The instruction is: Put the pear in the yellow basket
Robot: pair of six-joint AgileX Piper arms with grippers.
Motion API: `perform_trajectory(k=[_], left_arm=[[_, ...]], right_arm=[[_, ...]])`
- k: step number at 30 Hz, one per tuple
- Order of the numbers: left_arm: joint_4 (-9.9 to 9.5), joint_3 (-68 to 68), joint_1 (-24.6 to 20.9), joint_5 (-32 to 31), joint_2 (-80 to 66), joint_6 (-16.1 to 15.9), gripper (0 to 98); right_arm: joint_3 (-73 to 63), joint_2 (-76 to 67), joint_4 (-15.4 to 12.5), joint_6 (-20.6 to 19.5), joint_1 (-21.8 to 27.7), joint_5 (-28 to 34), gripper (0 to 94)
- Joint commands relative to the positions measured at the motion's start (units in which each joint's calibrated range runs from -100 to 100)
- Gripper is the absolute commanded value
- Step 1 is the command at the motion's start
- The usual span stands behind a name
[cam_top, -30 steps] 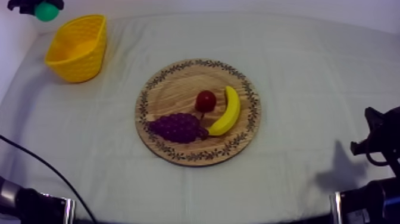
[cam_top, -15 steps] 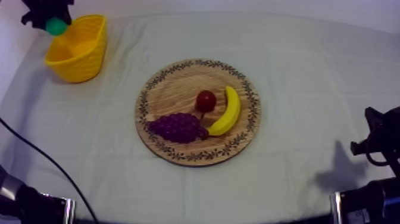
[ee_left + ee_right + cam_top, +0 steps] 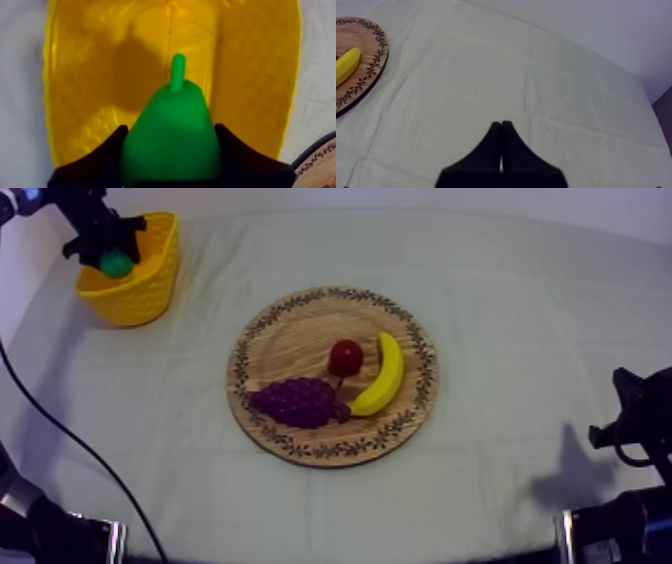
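Basket (image 3: 140, 298): pear (image 3: 170, 135) hangs over its opening, clamped in left gripper (image 3: 114, 258). Board (image 3: 290, 338): grapes (image 3: 297, 402), small red fruit (image 3: 346, 356), banana (image 3: 380, 375). Right gripper (image 3: 501, 145): fingers together, over cloth.

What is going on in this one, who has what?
The left gripper is shut on the green pear and holds it over the opening of the yellow basket at the table's far left; the pear is not yet released. The right gripper is shut on nothing, over the bare cloth at the right side. The wooden board in the middle carries the grapes, the small red fruit and the banana.
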Motion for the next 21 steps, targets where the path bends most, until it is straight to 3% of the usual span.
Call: perform_trajectory(k=[1,7,21], left_arm=[[-0.16,0.0,0.0,-0.1,0.2,-0.1,43.1],[-0.11,0.0,0.3,-0.4,0.7,-0.1,51.0],[-0.02,-0.9,0.3,-0.7,1.8,0.8,85.3]], right_arm=[[0.0,0.0,0.0,0.0,0.0,0.0,0.4],[0.0,0.0,0.0,0.0,0.0,0.0,0.4],[0.0,0.0,0.0,0.0,0.0,0.0,0.4]])
